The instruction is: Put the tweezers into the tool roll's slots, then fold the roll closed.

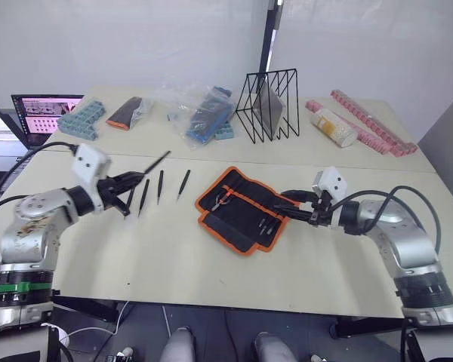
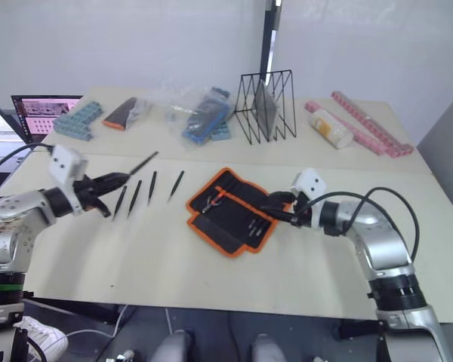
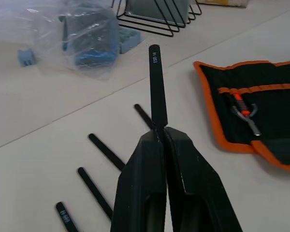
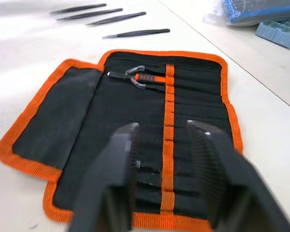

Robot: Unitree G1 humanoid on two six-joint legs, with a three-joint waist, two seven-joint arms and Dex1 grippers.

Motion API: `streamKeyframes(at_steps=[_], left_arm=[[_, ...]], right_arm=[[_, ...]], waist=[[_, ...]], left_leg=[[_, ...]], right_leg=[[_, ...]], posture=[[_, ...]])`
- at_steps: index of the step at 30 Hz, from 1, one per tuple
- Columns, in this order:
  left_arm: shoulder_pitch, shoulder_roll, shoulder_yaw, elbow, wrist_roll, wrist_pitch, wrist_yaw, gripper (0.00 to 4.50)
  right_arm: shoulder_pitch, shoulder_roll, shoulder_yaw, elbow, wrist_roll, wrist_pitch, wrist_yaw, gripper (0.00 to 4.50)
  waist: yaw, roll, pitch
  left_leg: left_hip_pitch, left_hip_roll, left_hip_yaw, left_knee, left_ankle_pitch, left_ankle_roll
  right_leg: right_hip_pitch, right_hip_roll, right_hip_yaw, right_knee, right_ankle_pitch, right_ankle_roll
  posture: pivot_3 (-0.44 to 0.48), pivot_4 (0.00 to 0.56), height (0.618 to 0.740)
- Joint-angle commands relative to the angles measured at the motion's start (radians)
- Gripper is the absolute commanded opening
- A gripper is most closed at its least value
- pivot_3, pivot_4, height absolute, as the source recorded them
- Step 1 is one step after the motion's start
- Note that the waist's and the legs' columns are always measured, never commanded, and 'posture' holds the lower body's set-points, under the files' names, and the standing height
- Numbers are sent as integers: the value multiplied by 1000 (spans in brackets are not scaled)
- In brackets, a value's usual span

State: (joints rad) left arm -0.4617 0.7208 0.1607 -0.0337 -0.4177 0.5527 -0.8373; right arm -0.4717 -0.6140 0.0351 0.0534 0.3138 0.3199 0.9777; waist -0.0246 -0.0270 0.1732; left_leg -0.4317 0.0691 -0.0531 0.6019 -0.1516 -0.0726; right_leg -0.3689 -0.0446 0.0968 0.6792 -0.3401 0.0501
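Observation:
The tool roll (image 1: 241, 207) lies unrolled in the middle of the table, black fabric with orange trim (image 4: 169, 104). An orange-handled tool (image 4: 147, 78) is tucked into it. My left gripper (image 1: 128, 183) is shut on one black tweezers (image 3: 154, 82), lifted off the table and pointing up and away. Several more tweezers (image 1: 160, 186) lie in a row just right of that gripper. My right gripper (image 4: 166, 159) hovers open over the roll's right end, nothing between its fingers.
A black wire rack (image 1: 268, 105) stands at the back centre. Left of it are a plastic bag of blue parts (image 1: 208, 113), a black-and-orange pouch (image 1: 127, 113) and teal blocks (image 1: 81, 118). Pink strips (image 1: 374, 124) and a bottle (image 1: 334, 127) lie back right.

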Motion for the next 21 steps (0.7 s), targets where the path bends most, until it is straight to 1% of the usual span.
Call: streamKeyframes(at_steps=[1, 2, 4, 6, 9, 11, 14, 17, 21], left_arm=[[-49, -30, -49, -108, -27, 167, 85, 0], [-57, -36, -60, -121, -27, 207, 106, 0], [-84, -81, -110, -146, 12, 273, 191, 0], [-104, -151, -120, -155, -18, 350, 242, 0], [-113, -197, -154, -177, -31, 448, 271, 0], [-143, -216, -169, -179, -55, 536, 280, 0], [-180, -236, -181, -176, -96, 555, 238, 0], [-206, -269, -184, -166, -101, 571, 261, 0], [-219, -285, -228, -153, -80, 601, 287, 0]], right_arm=[[-21, 22, 10, 34, -29, -63, -8, 255], [-24, 29, 13, 44, -35, -71, -8, 22], [-30, 50, 19, 81, -56, -99, -22, 22], [-33, 67, 26, 122, -82, -138, -36, 22], [-27, 85, 29, 162, -94, -167, -37, 22], [-23, 93, 34, 189, -107, -180, -37, 22], [-16, 99, 56, 259, -155, -229, -48, 22], [-2, 113, 60, 322, -166, -264, -52, 22], [16, 126, 61, 370, -171, -289, -62, 22]], waist=[[2, 0, 0], [3, 0, 0], [3, 0, 0], [5, 0, 0], [6, 0, 0], [4, 0, 0], [5, 0, 0], [5, 0, 0], [3, 0, 0]], left_leg=[[0, 0, 0, 1, 0, 0], [0, 0, 0, 2, 0, 1], [-1, 0, 0, 3, -1, 1], [-1, 0, -1, 4, -1, 1], [-1, 0, -1, 5, -1, 1], [-1, 0, -1, 5, -1, 1], [-1, 0, -1, 5, -1, 1], [-1, 0, -1, 5, -1, 1], [2, 0, -1, 5, -1, 1]], right_leg=[[0, 0, 0, 0, 0, 0], [0, 0, 0, 0, 0, 0], [0, 0, 0, 0, 0, 0], [1, 0, 0, 1, 0, 0], [1, 0, 0, 1, 0, 0], [1, 0, 0, 1, 0, 0], [1, 0, 0, 1, 0, 0], [1, 0, 0, 1, 0, 0], [4, 0, 0, 1, 0, 0]], posture=[[0, 150, 735], [0, 150, 735], [0, 150, 735], [0, 150, 735], [0, 150, 735], [0, 150, 735], [0, 150, 735], [0, 150, 735], [0, 150, 735]])
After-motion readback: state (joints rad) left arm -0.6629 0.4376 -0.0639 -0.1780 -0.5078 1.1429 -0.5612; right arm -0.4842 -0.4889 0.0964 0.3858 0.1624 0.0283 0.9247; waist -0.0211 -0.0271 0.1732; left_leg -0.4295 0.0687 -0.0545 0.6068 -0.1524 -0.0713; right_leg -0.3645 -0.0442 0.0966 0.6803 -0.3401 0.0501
